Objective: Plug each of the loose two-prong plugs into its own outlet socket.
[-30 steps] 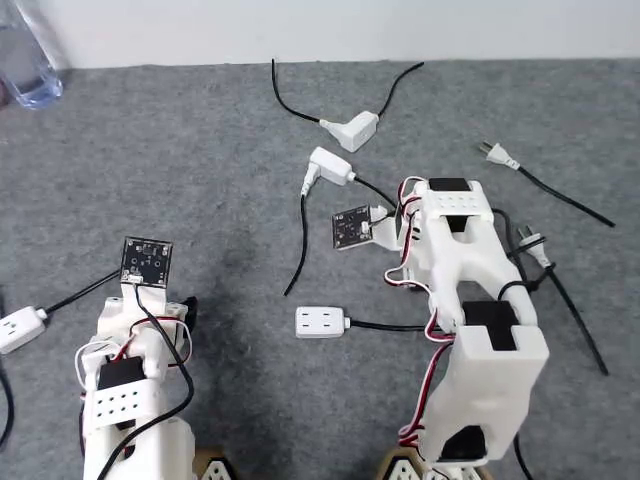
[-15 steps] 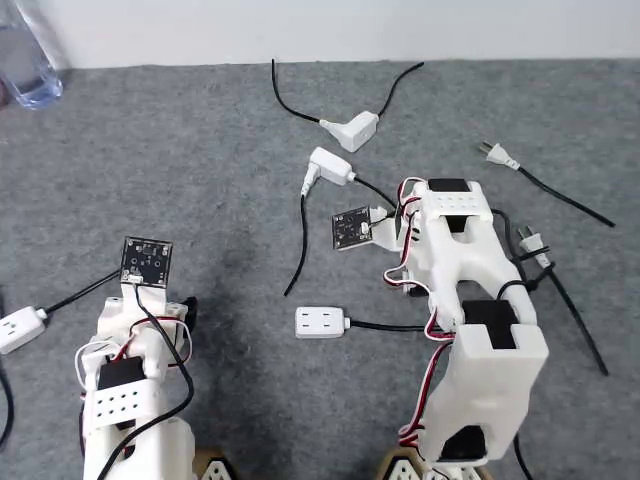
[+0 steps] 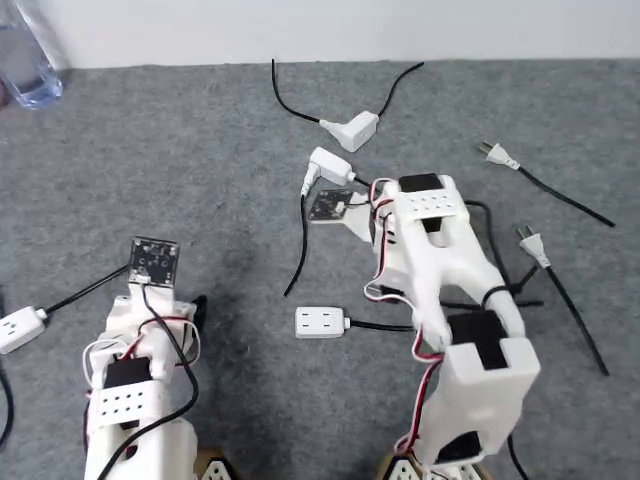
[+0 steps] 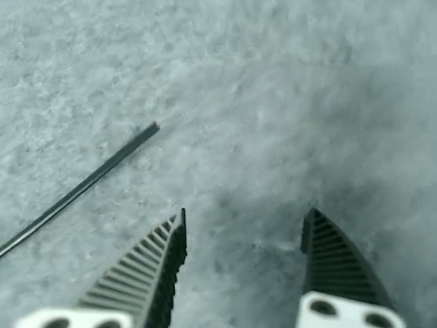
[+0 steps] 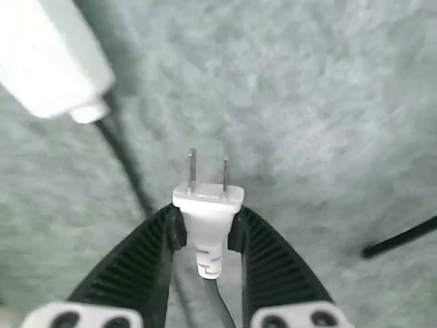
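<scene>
In the right wrist view my right gripper [image 5: 207, 220] is shut on a white two-prong plug [image 5: 207, 203], prongs pointing away from the wrist. A white outlet block [image 5: 51, 61] lies just ahead of it with a black cable [image 5: 126, 164]. In the high view the right arm [image 3: 430, 225] stands beside that outlet [image 3: 331, 165]. A second outlet [image 3: 352, 130] lies farther back, a third [image 3: 321, 321] farther back still. Two loose plugs [image 3: 492, 151] [image 3: 527, 238] rest on the right. My left gripper [image 4: 247, 219] hangs open over bare carpet near a black cable end [image 4: 140, 137].
Grey carpet [image 3: 200, 160] covers the table. Another white outlet [image 3: 20, 329] sits at the left edge, close to the left arm [image 3: 140, 350]. A clear bottle [image 3: 25, 60] stands at the back left corner. Black cables [image 3: 570, 310] trail along the right side.
The right arm has swung left and forward, bringing its wrist close to the outlet at the middle back. The left arm shifted only slightly.
</scene>
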Robot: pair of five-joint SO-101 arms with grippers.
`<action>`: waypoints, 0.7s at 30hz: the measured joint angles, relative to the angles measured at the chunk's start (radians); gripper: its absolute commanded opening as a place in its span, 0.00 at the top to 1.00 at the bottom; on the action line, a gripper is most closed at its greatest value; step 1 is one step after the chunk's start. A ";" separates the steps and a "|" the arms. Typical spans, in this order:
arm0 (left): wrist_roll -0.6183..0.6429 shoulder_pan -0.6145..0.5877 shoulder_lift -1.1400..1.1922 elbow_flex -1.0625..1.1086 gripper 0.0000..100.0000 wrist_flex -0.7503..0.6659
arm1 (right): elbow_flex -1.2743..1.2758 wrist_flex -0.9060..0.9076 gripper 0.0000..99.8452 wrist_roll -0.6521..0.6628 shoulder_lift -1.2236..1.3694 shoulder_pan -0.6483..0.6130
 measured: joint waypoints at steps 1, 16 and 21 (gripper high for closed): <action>0.038 0.009 0.000 0.000 0.74 -0.012 | 0.000 0.029 0.99 -0.021 -0.011 -0.008; 0.924 0.362 0.000 0.000 0.74 -0.282 | 0.000 0.265 0.99 -0.084 -0.341 -0.221; 1.017 0.463 0.000 0.000 0.74 -0.282 | 0.000 0.249 0.99 -0.114 -0.388 -0.259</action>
